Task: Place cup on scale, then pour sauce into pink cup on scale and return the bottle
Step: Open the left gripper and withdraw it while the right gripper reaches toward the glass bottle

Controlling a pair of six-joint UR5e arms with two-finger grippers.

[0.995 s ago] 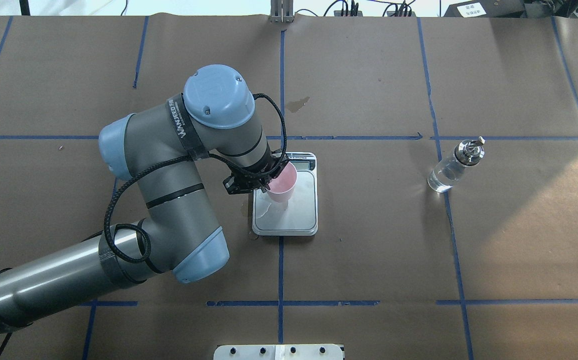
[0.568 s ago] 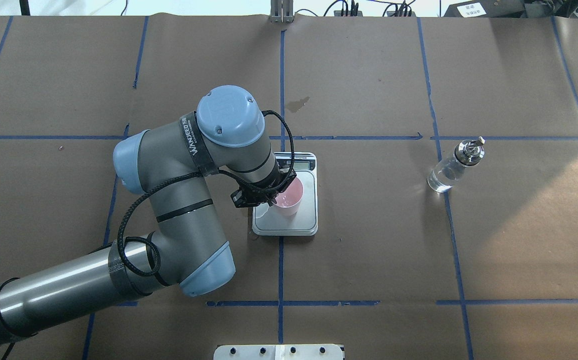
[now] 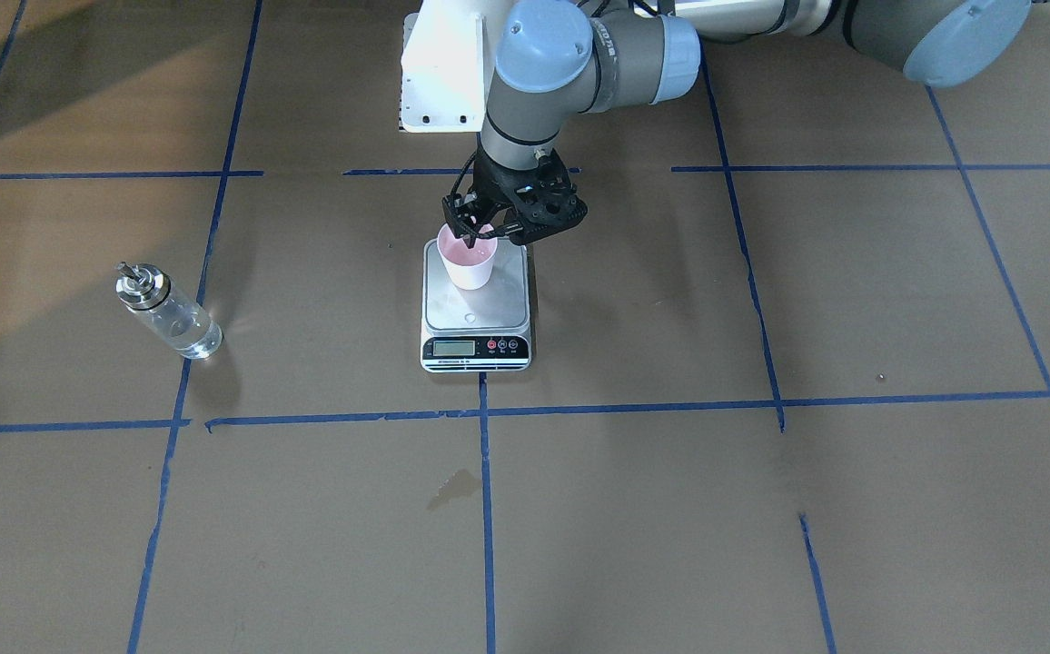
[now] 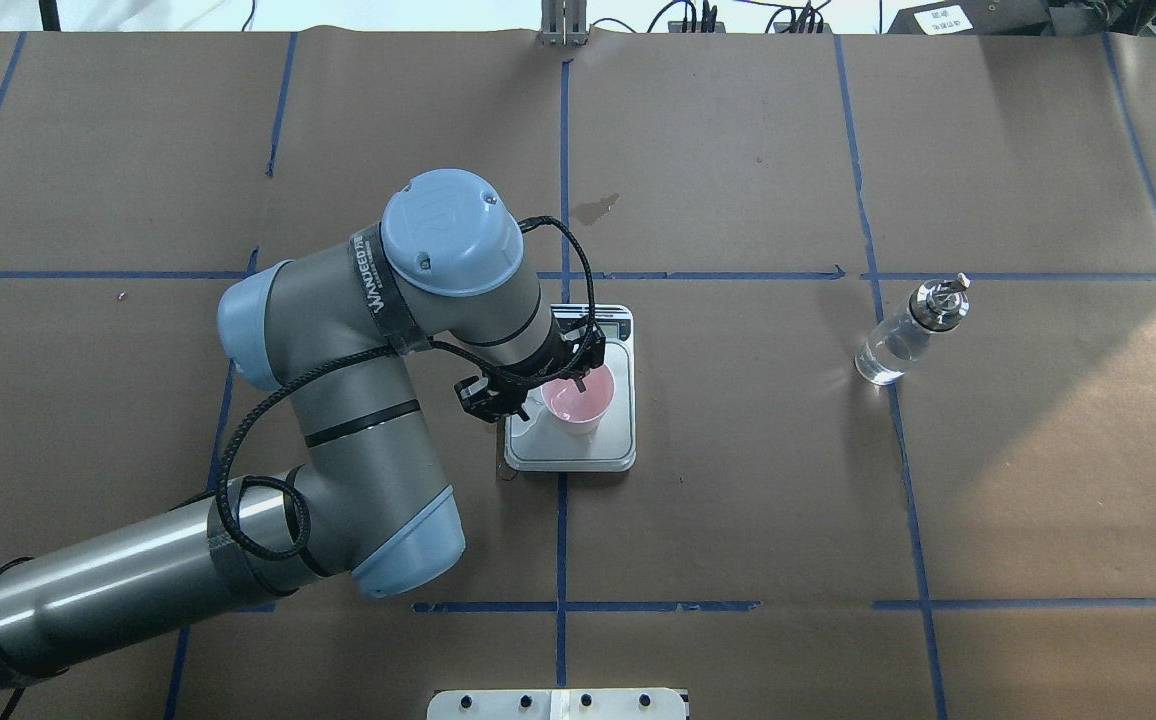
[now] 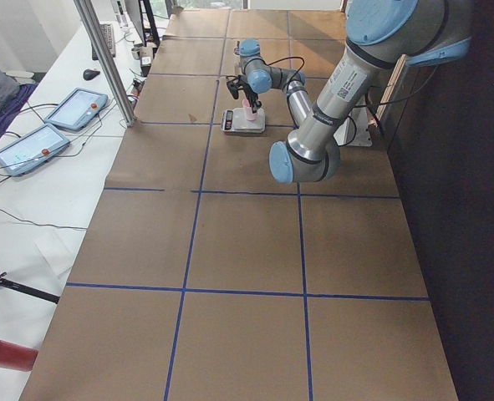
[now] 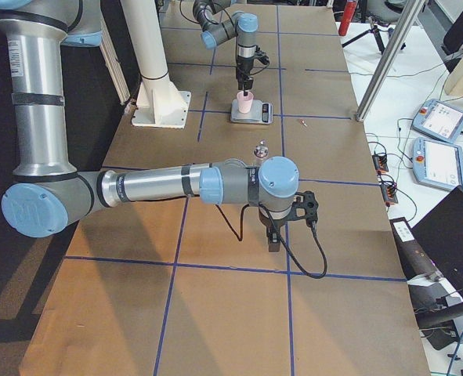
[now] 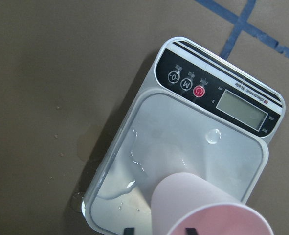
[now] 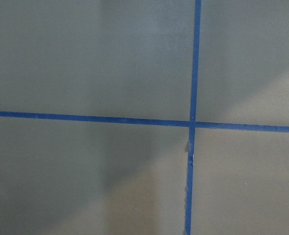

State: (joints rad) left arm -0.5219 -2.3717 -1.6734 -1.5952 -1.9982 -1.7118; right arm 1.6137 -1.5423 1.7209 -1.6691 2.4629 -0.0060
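Observation:
The pale pink cup (image 4: 578, 402) stands upright on the steel plate of the scale (image 4: 620, 440) at the table's middle; it also shows in the front view (image 3: 468, 262) and the left wrist view (image 7: 203, 205). My left gripper (image 4: 563, 385) hangs over the cup's near rim, its fingers a little apart, one inside and one outside the rim. The clear glass bottle (image 4: 903, 335) with the metal spout stands alone far to the right. My right gripper (image 6: 274, 235) hovers low over bare paper; I cannot tell whether it is open or shut.
Drops of liquid lie on the scale's plate (image 7: 213, 137). The table is covered in brown paper with blue tape lines (image 4: 562, 500). A small stain (image 4: 595, 208) lies beyond the scale. The robot's white base plate (image 3: 441, 73) stands in front of the scale.
The left arm brought the tilted cup down and set it upright on the scale's plate. The fingers now stand apart at the rim. The bottle has not moved.

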